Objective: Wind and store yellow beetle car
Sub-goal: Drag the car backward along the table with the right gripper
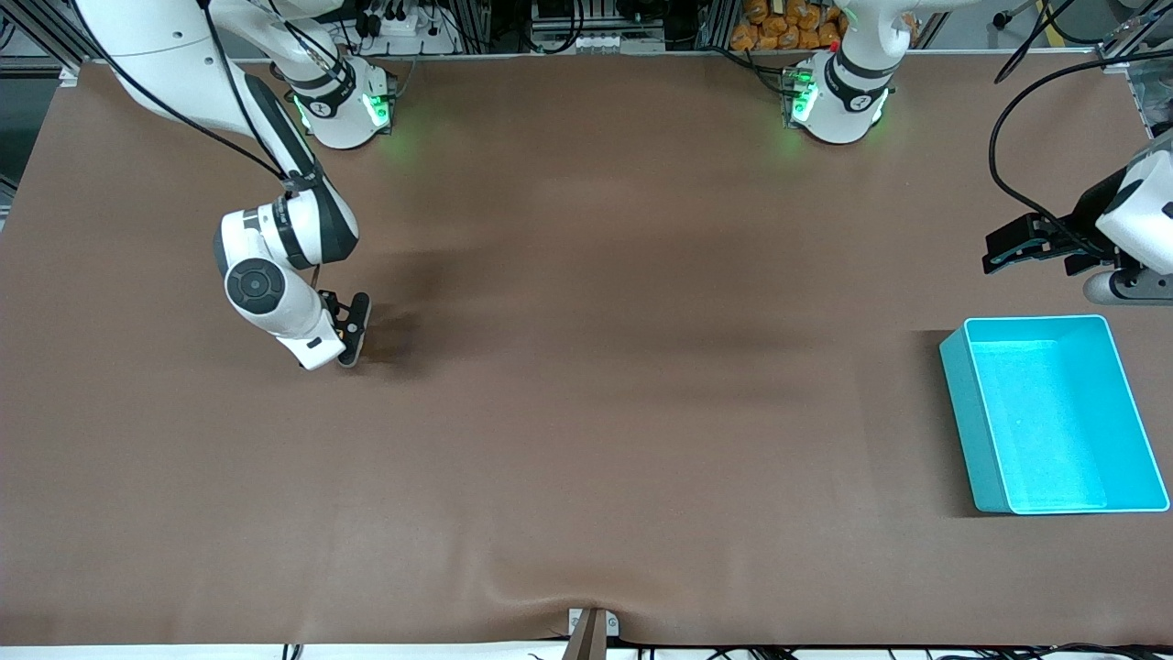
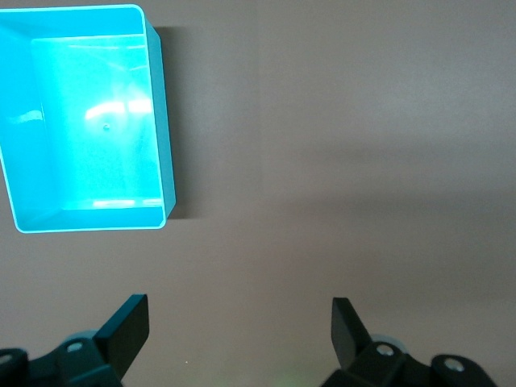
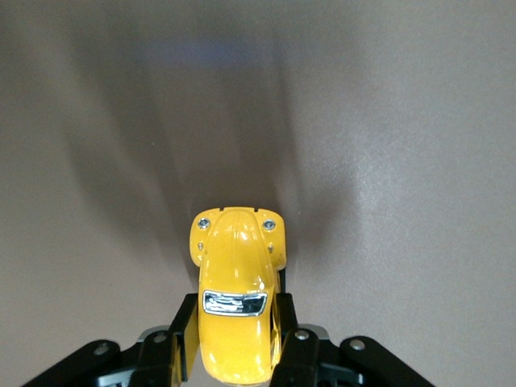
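Right gripper (image 1: 353, 332) is down at the brown table (image 1: 586, 412) toward the right arm's end, fingers clenched on the yellow beetle car (image 3: 236, 310). The right wrist view shows the car pinched by its sides between the two fingers (image 3: 182, 339), nose pointing away from the wrist and sticking out past the fingertips; in the front view the car itself is hidden by the gripper. Progress looks early: car is grasped and low at the table, probably in the pull-back winding step, storing not yet done. Teal bin (image 1: 1054, 412) sits empty toward the left arm's end, well apart from the car. Left gripper (image 1: 1031, 243) waits up in the air near the bin, jaws spread wide and holding nothing; its wrist view shows the open fingertips (image 2: 129, 322) over bare table beside the bin.
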Controlling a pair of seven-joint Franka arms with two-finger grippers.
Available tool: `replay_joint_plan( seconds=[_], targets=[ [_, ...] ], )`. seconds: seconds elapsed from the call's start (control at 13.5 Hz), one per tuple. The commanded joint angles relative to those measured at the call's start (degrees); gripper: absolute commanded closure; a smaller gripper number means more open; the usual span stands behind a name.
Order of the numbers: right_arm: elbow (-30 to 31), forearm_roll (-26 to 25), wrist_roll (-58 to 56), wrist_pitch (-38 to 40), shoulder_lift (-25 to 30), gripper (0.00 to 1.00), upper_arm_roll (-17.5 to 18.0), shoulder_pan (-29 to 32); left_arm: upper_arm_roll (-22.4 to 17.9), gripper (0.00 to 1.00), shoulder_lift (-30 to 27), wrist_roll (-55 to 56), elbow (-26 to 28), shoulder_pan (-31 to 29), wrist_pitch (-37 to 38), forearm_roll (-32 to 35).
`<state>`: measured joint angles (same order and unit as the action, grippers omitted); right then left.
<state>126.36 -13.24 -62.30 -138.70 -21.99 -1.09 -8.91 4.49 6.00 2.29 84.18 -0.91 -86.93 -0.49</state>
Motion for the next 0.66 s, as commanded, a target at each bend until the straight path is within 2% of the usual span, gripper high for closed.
replay_joint_plan(
  seconds=[0.0, 0.59],
  targets=[
    [0.37, -4.5, 0.25, -4.04, -3.32, 0.85, 0.21, 3.2, 0.17, 0.0, 0.24, 0.34, -0.51, 0.38, -0.26, 1.37],
    [0.37, -9.17, -0.54, -5.88, -3.94, 0.85, 0.29, 6.89, 0.26, 0.0, 0.5, 0.61, -0.6, 0.55, -0.26, 1.46]
  ],
)
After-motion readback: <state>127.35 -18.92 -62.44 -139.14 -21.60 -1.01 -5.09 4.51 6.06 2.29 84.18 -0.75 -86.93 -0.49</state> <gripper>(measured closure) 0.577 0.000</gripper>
